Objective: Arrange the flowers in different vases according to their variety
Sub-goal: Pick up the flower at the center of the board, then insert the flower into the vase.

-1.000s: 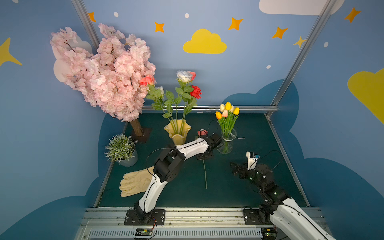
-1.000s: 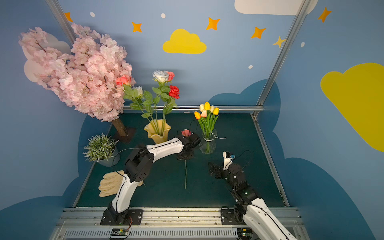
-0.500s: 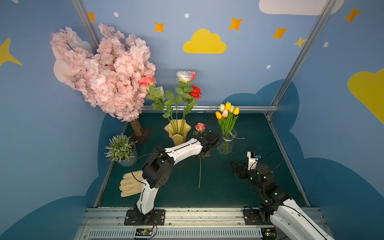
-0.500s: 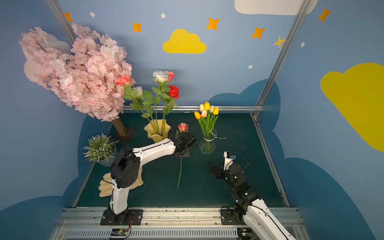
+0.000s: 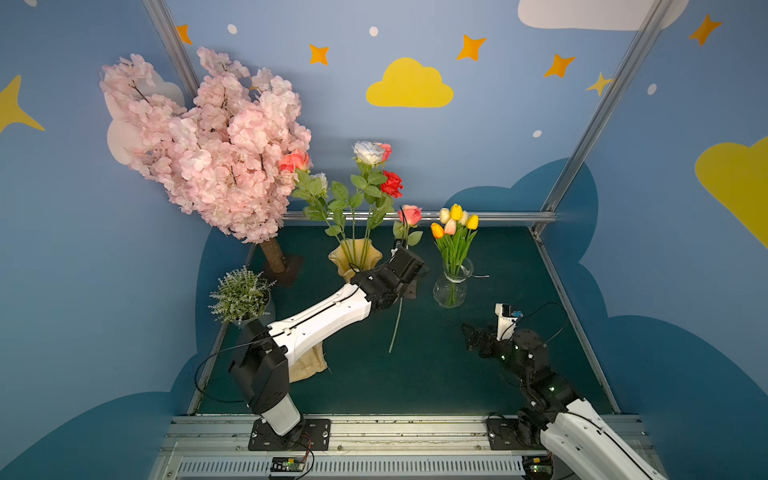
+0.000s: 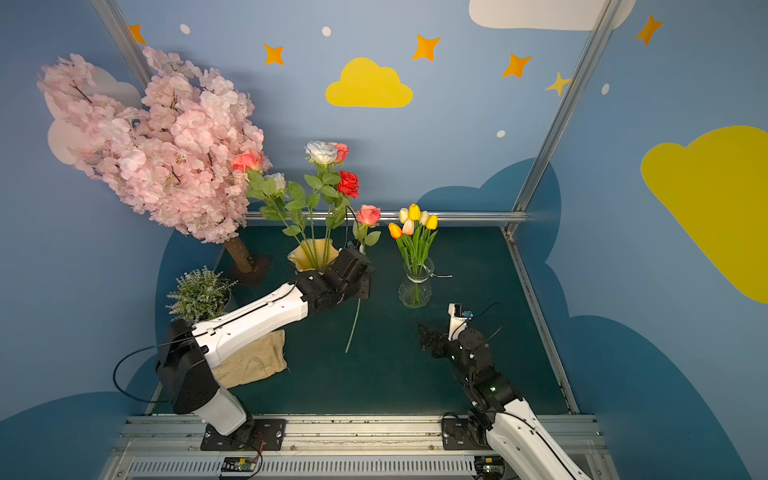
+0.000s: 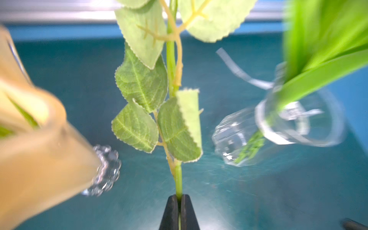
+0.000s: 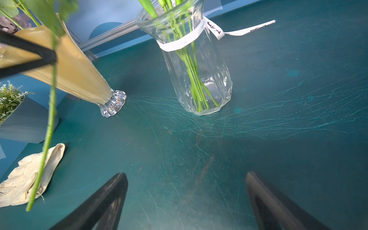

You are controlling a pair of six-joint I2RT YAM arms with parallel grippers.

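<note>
Left wrist shows left end effector pinching rose; right end effector gapes empty.

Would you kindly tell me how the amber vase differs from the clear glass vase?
The amber vase is tinted with a wavy rim; the clear glass vase is colourless with a round rim. The amber vase holds roses, the clear glass vase tulips. Both stand upright on the table.
</note>
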